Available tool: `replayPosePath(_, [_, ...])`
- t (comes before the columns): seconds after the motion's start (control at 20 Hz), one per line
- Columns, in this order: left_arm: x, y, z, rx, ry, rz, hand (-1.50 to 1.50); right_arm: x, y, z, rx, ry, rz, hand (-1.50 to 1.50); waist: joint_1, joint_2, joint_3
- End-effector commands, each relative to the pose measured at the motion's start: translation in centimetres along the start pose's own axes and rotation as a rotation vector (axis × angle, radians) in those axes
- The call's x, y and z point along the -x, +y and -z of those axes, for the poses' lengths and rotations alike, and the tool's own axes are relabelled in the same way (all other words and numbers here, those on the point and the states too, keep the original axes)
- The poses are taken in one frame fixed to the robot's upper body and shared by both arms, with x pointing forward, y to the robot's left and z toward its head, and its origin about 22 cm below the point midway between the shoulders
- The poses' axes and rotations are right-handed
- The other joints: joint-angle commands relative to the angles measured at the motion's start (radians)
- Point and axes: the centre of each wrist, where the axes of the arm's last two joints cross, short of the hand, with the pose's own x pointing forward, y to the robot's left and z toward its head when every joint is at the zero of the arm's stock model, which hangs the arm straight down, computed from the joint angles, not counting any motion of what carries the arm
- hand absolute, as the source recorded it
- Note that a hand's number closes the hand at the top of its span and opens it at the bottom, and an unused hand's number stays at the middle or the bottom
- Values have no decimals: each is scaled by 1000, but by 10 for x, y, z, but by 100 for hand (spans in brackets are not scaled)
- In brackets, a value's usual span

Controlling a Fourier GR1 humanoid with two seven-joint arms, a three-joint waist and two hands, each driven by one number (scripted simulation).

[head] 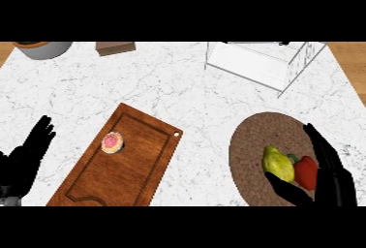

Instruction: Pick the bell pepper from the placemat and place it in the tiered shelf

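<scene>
Little is done: the bell pepper [280, 163] lies on the placemat [257, 131], with the right hand [332, 174] spread open beside it, thumb underneath, not yet clasping. Lifting and the tiered shelf [257, 63] are left. The left hand [28, 150] rests open at the view's left.

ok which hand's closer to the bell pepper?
Right. The right hand is at the bell pepper on the placemat, thumb on its near side, fingers along its right side. The left hand rests at the counter's left edge, past the cutting board.

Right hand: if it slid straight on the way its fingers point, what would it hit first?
Probably the white shelf. The right hand points along the mat; beyond it a strip of bare counter shows, then the shelf, though height is unclear.
</scene>
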Motion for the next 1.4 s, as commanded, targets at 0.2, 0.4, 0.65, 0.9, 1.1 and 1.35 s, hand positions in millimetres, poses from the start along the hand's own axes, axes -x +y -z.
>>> replayPosePath(0.2, [-1,5,5,20,-16,22,0,-23,-32,-12,-203,172,-425,-150,21,7,-1])
replayPosePath(0.4, [-6,-5,9,27,-14,8,0,-34,-36,-11,-362,238,-649,-150,37,11,0])
replayPosePath(0.65, [4,7,17,21,-30,-3,0,-53,-36,-10,-447,266,-786,-150,31,8,4])
replayPosePath(0.9, [-8,-8,11,26,-10,2,0,-69,-39,7,-479,300,-824,-150,33,6,6])
replayPosePath(1.1, [-2,-9,8,24,-8,-2,0,-46,-31,34,-489,313,-816,-150,32,7,7])
replayPosePath(1.35, [3,-4,12,9,-17,-2,0,-22,-31,30,-505,331,-857,-150,27,7,7])
